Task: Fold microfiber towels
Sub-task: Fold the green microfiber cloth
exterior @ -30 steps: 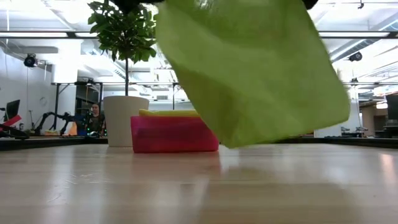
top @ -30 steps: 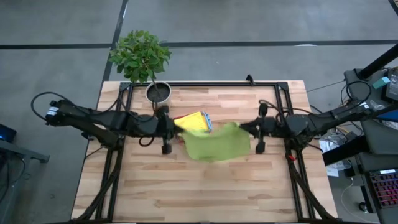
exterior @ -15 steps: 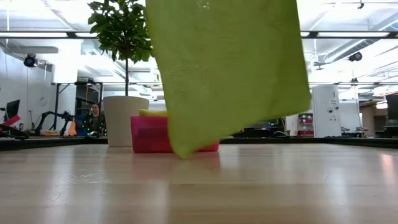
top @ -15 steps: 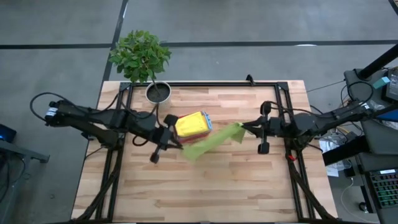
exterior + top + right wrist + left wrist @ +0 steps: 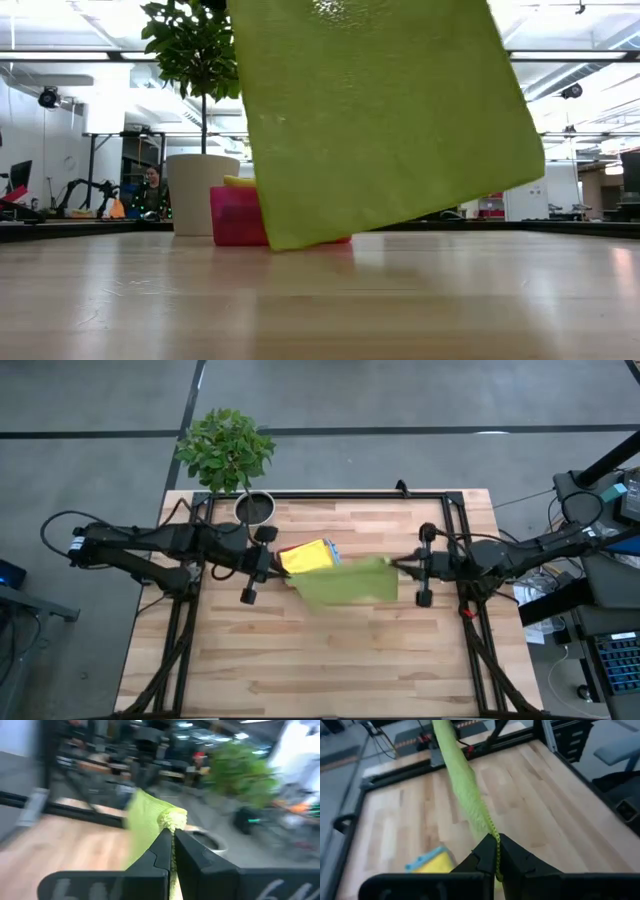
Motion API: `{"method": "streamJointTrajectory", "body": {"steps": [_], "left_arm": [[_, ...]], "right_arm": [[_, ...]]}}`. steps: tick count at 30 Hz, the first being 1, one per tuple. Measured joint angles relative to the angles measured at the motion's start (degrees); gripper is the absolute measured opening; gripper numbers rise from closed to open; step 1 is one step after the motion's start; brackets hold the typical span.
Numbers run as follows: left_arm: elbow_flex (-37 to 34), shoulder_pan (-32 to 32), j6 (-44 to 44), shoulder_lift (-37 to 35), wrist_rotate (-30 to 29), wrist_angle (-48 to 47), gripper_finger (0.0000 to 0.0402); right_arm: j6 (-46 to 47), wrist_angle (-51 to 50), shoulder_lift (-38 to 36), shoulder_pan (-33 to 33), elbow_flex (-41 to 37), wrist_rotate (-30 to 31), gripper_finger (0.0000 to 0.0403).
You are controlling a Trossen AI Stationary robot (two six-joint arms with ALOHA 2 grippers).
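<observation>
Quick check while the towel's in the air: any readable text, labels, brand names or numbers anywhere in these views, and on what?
None can be read.
Lime green towel: no tag or print shows.
Pink tray: plain side, no label.
White plant pot: unmarked.
Room behind the table: any signs are too small and blurred to read.

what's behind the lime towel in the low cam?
Behind the lime green towel, held up off the table, the pink tray shows only its left end and a bit of its lower right corner, with a yellow towel on top. The rest of the tray is covered. The potted plant stands clear beside it.
</observation>
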Motion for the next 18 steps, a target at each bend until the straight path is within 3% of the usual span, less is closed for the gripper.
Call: {"method": "streamJointTrajectory", "body": {"steps": [4,10,18], "left_arm": [[-2.18,-4.29,-4.6,0.72,0.07,0.82,0.0],[-5.34,-12.68,-9.74,5.99,-0.56,9.89,0.0],[-5.88,-21.4,-22.31,18.67,-0.4,17.42,0.0]], "right_arm": [[7.0,-5.23,-0.48,1.65,0.03,-5.17,0.0008],[21.41,-13.91,3.24,7.04,-0.91,-11.45,0.0008],[39.77,-12.54,14.97,17.44,-3.25,-12.29,0.0008]]}}
